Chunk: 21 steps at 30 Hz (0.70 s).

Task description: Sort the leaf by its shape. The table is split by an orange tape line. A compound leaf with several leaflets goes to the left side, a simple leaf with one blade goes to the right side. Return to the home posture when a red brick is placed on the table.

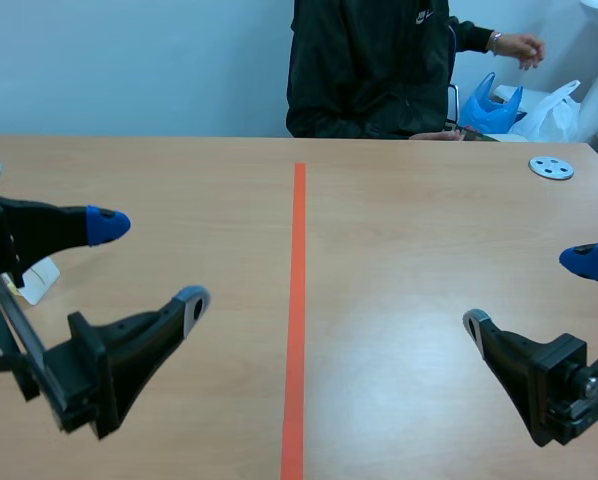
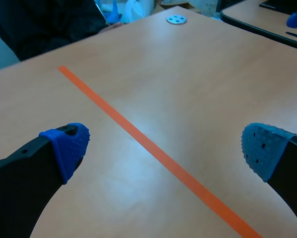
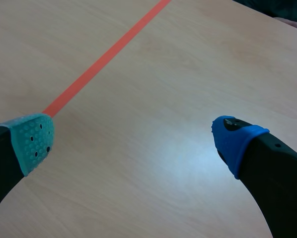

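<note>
Wooden table (image 1: 409,250) at readiness: left gripper (image 1: 150,265), fingers spread wide and empty, sits low beside the orange tape line (image 1: 298,300), right gripper (image 1: 529,291) likewise spread opposite, presumably because no leaf is in view to sort.

Thick black fingers (image 2: 19,173) carry dotted pads (image 2: 69,145), blue or teal.

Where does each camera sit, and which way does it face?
Scene view: between left gripper and right gripper, facing the person opposite; both show.
Left wrist view: behind the left gripper, looking forward-down at tape line and grey disc; own fingers show.
Right wrist view: behind the right gripper, facing the tape line; own fingers show.
Shared: grey disc, scene and left wrist views.
</note>
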Motion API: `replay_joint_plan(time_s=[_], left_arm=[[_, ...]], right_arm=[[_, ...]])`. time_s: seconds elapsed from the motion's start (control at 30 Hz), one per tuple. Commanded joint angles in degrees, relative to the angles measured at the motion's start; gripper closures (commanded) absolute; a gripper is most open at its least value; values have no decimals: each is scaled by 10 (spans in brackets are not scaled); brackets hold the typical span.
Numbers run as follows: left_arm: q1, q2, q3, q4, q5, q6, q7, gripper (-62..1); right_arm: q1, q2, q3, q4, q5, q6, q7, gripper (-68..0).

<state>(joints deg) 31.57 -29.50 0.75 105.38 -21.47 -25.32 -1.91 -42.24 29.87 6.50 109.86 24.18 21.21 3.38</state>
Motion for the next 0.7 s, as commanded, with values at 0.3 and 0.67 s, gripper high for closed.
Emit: replay_joint_plan(time_s=[0.3, 0.67], left_arm=[[48, 26, -2, 11, -6, 5, -3, -623], [48, 41, -2, 11, -6, 5, -3, -623]], right_arm=[[5, 1, 6, 5, 7, -2, 8, -679], [5, 1, 6, 5, 6, -2, 8, -679]])
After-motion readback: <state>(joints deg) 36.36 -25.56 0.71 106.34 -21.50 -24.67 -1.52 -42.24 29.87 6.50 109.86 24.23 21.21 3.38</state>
